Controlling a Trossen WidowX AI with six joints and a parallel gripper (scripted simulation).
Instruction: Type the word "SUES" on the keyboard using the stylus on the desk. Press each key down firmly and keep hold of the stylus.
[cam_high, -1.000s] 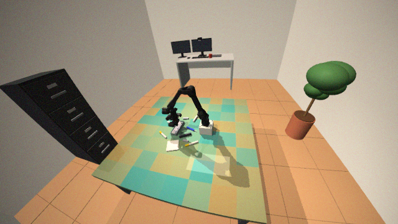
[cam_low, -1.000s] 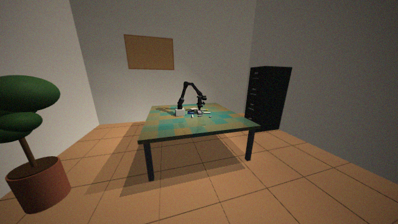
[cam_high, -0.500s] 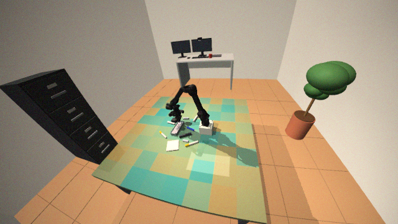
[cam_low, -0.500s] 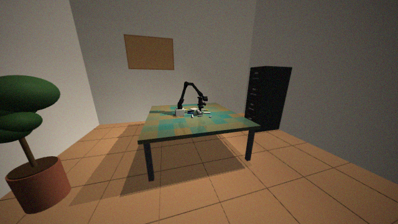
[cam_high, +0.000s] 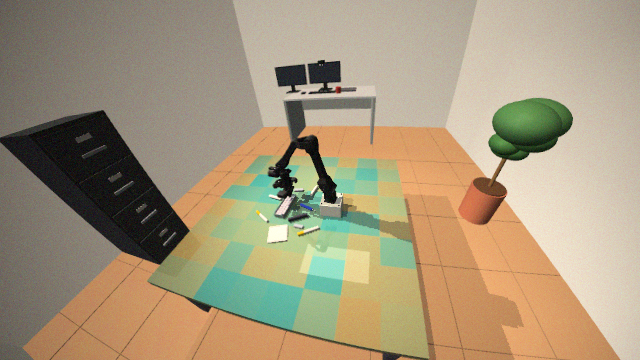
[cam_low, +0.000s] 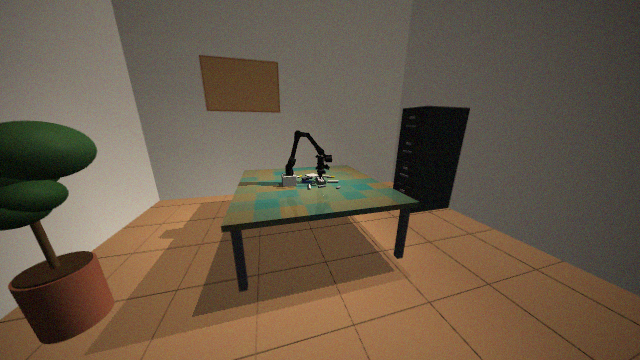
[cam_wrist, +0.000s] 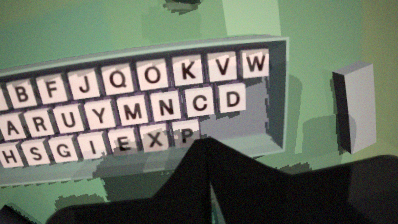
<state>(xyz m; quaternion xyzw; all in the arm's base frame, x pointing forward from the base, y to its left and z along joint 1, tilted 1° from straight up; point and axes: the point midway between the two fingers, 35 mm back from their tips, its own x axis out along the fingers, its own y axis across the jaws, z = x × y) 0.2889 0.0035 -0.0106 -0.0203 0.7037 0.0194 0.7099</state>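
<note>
The keyboard (cam_high: 285, 207) (cam_wrist: 237, 127) lies on the patchwork table under the arm. Its letter keys are pale, in three rows; S, U and E show in the wrist view. My gripper (cam_wrist: 203, 147) (cam_high: 285, 194) is shut with its fingertips together and nothing seen between them. The tips are low over the keyboard, at the lower right of the P key in the wrist view; contact cannot be told. Several pen-like things lie around the keyboard, among them a blue one (cam_high: 306, 206), a dark one (cam_high: 298, 217) and a white-and-yellow one (cam_high: 309, 231). Which is the stylus cannot be told.
A white pad (cam_high: 277, 234) lies near the keyboard. A grey block (cam_wrist: 363, 107) lies beyond its right end in the wrist view. A dark thing (cam_wrist: 182, 5) shows at that view's top edge. The arm's white base (cam_high: 331, 206) stands beside the scattered things.
</note>
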